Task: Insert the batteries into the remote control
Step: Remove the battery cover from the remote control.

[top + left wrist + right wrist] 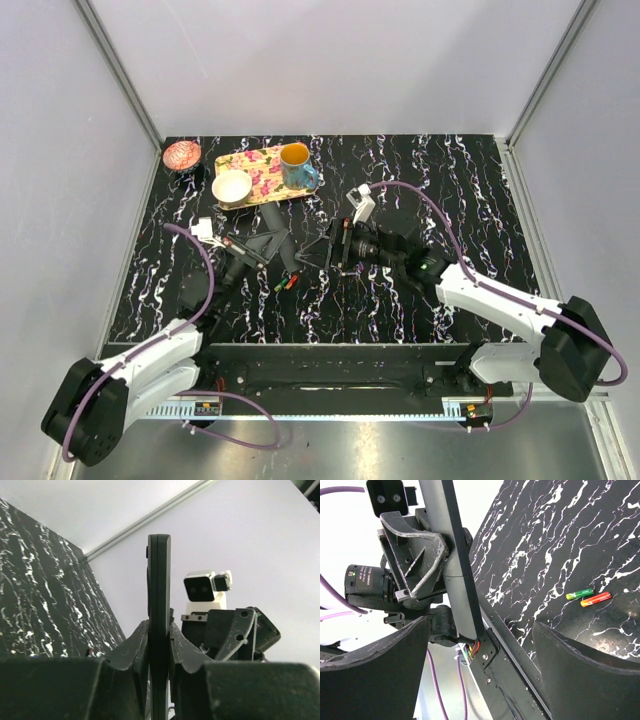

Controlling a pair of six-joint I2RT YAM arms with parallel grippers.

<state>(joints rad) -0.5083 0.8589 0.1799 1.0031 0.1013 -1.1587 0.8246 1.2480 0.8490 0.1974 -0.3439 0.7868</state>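
My left gripper [159, 647] is shut on the remote control [159, 590], a flat black slab that stands edge-on between its fingers. From above, this gripper [270, 244] holds the remote control [279, 238] over the middle of the table. My right gripper [320, 250] faces it from the right, open. In the right wrist view the remote control [451, 555] rises ahead of my right gripper [477, 655], whose fingers [375, 670] stand wide apart and touch nothing. Two batteries [587, 596], one green and one red-orange, lie side by side on the table; from above the batteries [286, 283] sit just below the grippers.
A floral yellow tray [262, 175] at the back carries a blue mug [297, 167] and a white bowl [231, 186]. A pink dish [182, 155] sits at the back left corner. The black marbled table [450, 200] ends at a metal rail [330, 365] near the arm bases.
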